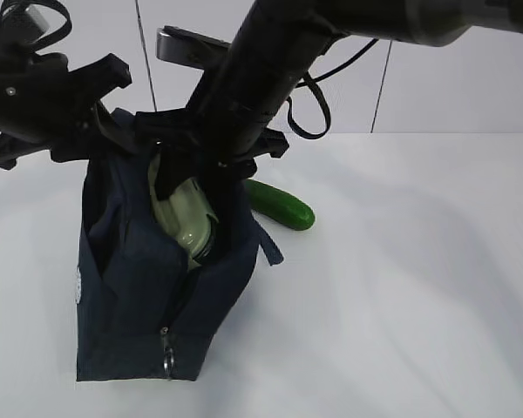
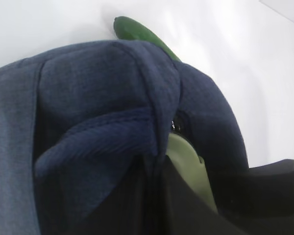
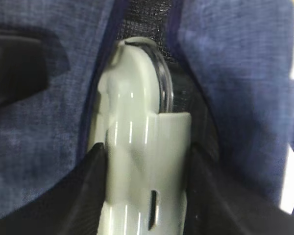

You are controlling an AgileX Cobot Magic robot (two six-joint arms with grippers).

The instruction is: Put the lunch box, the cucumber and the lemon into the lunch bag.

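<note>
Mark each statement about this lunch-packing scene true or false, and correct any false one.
1. The right gripper grips the lunch box at the mouth of the lunch bag. True.
2. The cucumber is already inside the bag. False: it lies on the table behind the bag.
3. The bag lies flat on its side. False: it stands upright.
4. The lunch box's lid is pale green. True.
5. The lemon sits beside the cucumber. False: no lemon is visible in any view.

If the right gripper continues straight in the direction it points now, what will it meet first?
The right gripper, shut on the lunch box, points down into the open lunch bag. Going on, the box would probably meet the bag's inside first; the depth is hidden.
</note>
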